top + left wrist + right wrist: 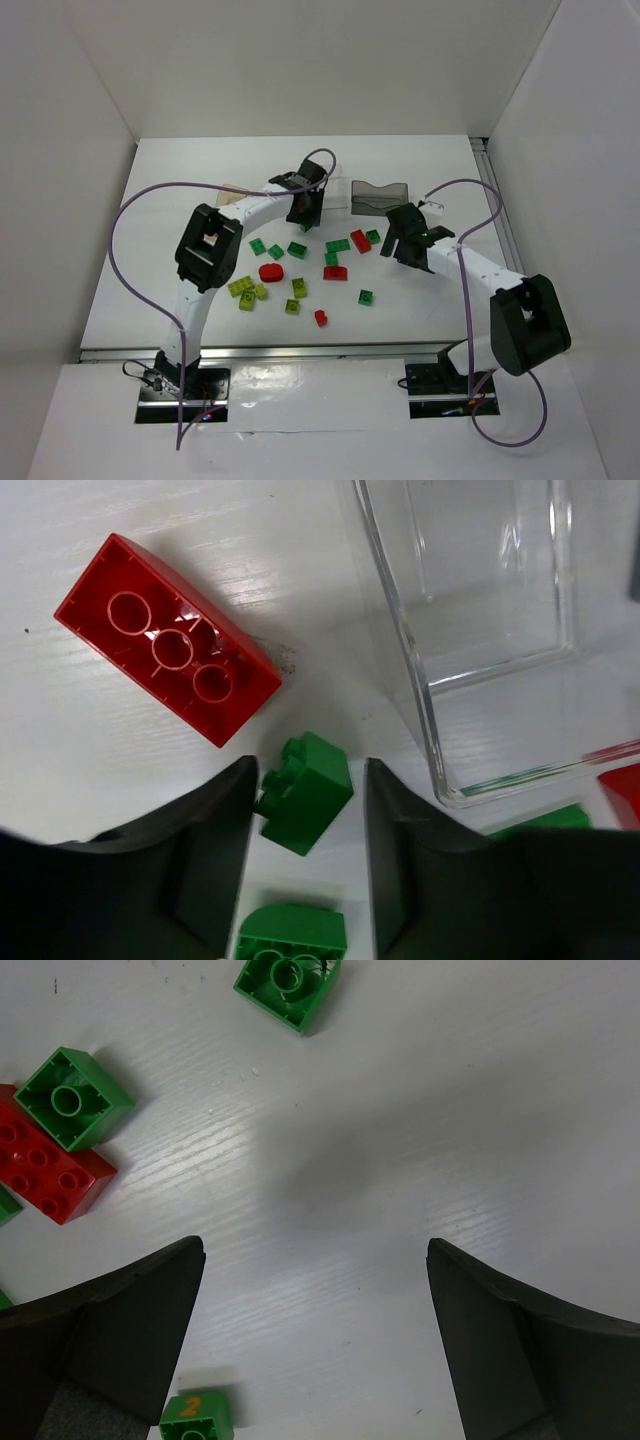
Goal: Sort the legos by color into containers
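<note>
- Progress: early, by my read. Nearly all legos lie loose on the table, in front of the boxes, between the two arms.
- clear container: nothing inside that I can see; the red and green bits at its lower right look like bricks seen through the wall.
- grey container: looks empty from the top view.
- tan container: mostly hidden behind the left arm, so its contents can't be told.
- left gripper: jaws closed in on a small green brick, apparently pinching it. The brick is tilted with its studs facing sideways, just beside the clear container's near wall and not yet over the rim.
- right gripper: spread wide with nothing between the jaws, hovering over bare table near green bricks.
- Left to do: drop this green one, then essentially the whole pile in green, red and lime.
- Look of the bricks: glossy hard plastic in mixed shapes. One long red brick lies upside down showing three tubes; a rounded green brick sits under the left jaws.
</note>
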You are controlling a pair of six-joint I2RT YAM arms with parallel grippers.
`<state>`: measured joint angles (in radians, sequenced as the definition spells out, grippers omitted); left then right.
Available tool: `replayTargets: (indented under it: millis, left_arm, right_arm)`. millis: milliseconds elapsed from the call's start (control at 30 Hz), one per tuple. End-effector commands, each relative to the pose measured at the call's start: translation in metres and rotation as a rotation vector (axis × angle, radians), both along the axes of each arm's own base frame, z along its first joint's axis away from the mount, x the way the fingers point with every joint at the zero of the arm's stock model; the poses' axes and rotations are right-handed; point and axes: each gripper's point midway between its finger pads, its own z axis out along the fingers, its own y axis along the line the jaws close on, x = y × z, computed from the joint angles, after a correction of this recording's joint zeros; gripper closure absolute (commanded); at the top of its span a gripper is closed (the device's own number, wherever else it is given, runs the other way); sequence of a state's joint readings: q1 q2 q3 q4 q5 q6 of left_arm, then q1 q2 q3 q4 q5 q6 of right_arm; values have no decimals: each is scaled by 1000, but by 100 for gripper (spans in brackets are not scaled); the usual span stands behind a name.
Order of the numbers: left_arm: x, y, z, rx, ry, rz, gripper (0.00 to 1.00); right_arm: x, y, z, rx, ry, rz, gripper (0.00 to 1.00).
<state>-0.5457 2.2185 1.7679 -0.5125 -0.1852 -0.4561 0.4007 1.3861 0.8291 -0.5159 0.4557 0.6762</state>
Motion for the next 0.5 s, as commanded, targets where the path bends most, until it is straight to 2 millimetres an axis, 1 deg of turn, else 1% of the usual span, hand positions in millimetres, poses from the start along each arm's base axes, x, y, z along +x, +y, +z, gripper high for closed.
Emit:
replayTargets:
  millis: [0, 67, 100, 133, 200, 233, 267, 300, 333, 367, 400, 467]
  left_arm:
    - [13, -6, 11, -12, -45, -11, 47]
    - [12, -5, 10, -7, -37, -11, 49]
    - [13, -2, 10, 3, -43, -3, 62]
    - [12, 1, 16, 15, -52, 6, 67]
    - [14, 5, 36, 15, -86, 18, 77]
    - [10, 10, 41, 26, -87, 24, 79]
    - [9, 12, 57, 18, -115, 30, 79]
    - [8, 15, 66, 21, -129, 38, 79]
    - [9, 26, 72, 31, -134, 60, 79]
    - [8, 32, 81, 28, -140, 69, 79]
    - [10, 48, 91, 22, -153, 99, 79]
    - [12, 66, 98, 20, -160, 132, 79]
  right_arm:
    - [-5, -3, -2, -21, 12, -13, 0]
    - [-5, -3, -2, -21, 12, -13, 0]
    - [-5, -3, -5, -30, 22, -6, 0]
    - [-2, -2, -2, -25, 13, -6, 0]
    - [-2, -2, -1, -25, 13, -6, 0]
    - [-2, -2, -1, -25, 13, -6, 0]
    - [-2, -2, -1, -25, 13, -6, 0]
    - [-2, -2, -1, -25, 13, -6, 0]
    - [-2, -2, -1, -25, 13, -6, 0]
    - [-2, -2, -1, -25, 13, -6, 0]
    - [-2, -2, -1, -25, 13, -6, 0]
    - [-3, -2, -4, -29, 21, -6, 0]
